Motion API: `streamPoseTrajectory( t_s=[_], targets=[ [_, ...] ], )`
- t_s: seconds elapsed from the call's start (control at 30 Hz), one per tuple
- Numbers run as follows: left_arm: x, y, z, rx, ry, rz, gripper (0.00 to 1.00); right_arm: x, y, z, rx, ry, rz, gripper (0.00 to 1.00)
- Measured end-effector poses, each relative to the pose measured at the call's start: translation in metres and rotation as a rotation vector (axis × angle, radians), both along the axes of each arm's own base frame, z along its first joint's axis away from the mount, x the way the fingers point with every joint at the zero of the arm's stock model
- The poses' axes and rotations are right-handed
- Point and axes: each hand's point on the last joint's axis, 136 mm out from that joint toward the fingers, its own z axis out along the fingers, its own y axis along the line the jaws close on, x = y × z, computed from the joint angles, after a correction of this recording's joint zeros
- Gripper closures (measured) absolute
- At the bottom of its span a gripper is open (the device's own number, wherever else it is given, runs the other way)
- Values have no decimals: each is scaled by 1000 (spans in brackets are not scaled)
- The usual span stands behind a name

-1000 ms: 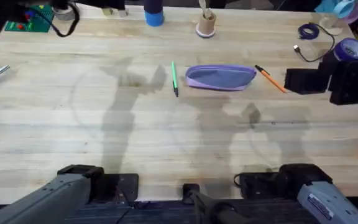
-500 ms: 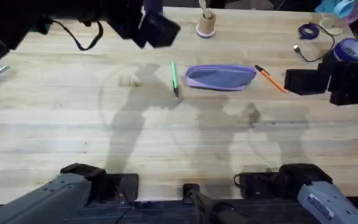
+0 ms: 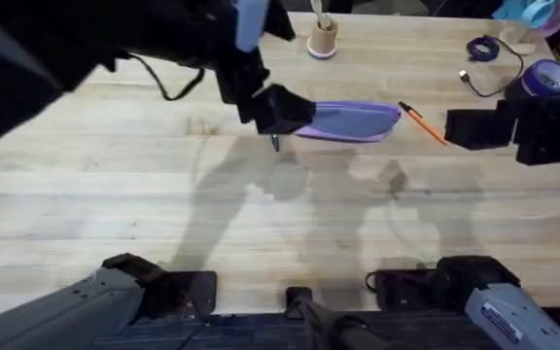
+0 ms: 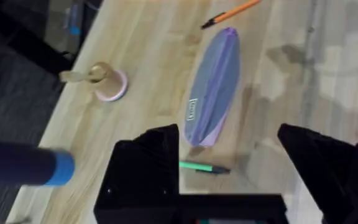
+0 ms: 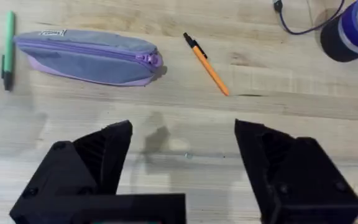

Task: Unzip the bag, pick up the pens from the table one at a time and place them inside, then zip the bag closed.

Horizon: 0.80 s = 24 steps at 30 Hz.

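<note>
A lilac pencil pouch (image 3: 350, 122) is seen lying flat on the pale wooden bench (image 3: 261, 224), its zipper closed along the top in the right wrist view. The left claw (image 4: 229, 155) is held over the pouch's left end, its two black fingers (image 4: 146, 163) spread wide with nothing between them; in the overhead view the left arm is shown reaching in from the upper left as a large dark shape. A green pen (image 4: 204, 167) is seen on the bench just beside that end of the pouch, lying crosswise to it, partly covered by the claw from above. An orange pen (image 3: 423, 123) is laid at an angle just off the pouch's right end, apart from it.

The right claw (image 5: 182, 155) is held above bare bench, well apart from the pouch, fingers wide and empty. A dark purple tape roll (image 3: 547, 78) and a coiled cable (image 3: 482, 49) are placed near the far right corner, and a small wooden spool (image 3: 323, 39) stands at the far edge beyond the pouch.
</note>
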Motion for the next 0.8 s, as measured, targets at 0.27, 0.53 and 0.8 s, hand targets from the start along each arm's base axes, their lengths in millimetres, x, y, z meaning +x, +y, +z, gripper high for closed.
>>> streamPoseTrajectory(
  t_s=[0.27, 0.53, 0.8],
  targets=[
    [9, -14, -42, 57, 99, -47, 7, 0, 0, 0, 0, 0, 0, 5],
    [21, -20, -52, 58, 100, -52, 7, -1, 0, -1, 0, 3, 0, 5],
    [28, -23, -72, 76, 144, -52, 7, -1, 0, -1, 0, 3, 0, 5]
  ],
)
